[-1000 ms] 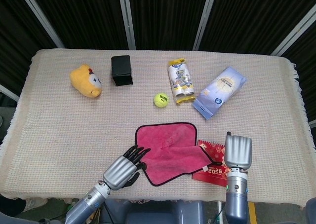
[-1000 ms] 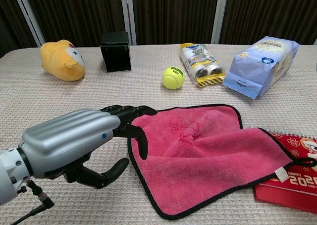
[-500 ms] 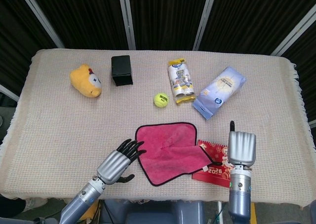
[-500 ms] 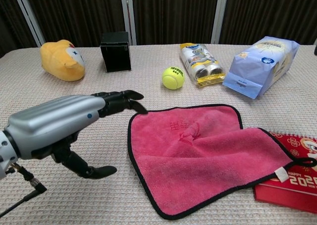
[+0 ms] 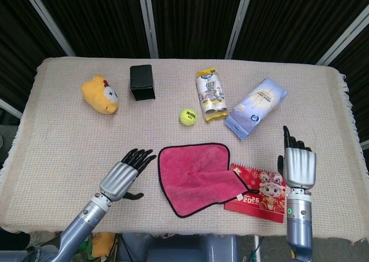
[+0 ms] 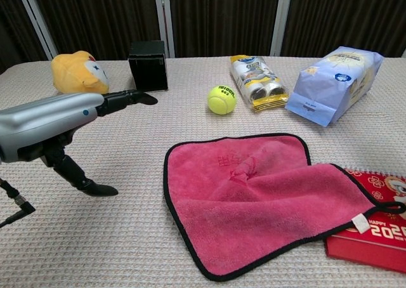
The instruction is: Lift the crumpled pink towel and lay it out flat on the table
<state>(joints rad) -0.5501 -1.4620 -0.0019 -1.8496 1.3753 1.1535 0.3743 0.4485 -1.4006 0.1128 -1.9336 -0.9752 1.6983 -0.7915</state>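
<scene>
Tabletop: left hand (image 5: pixel 119 180) has drawn leftward off pink towel (image 5: pixel 196 176), fingers spread; right hand (image 5: pixel 297 165) empty.

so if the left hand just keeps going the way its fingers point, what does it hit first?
Probably nothing nearby. The left hand points up and to the right in the head view, passing left of the pink towel over bare tablecloth. Further along lies the tennis ball, but the hand's height is unclear.
</scene>
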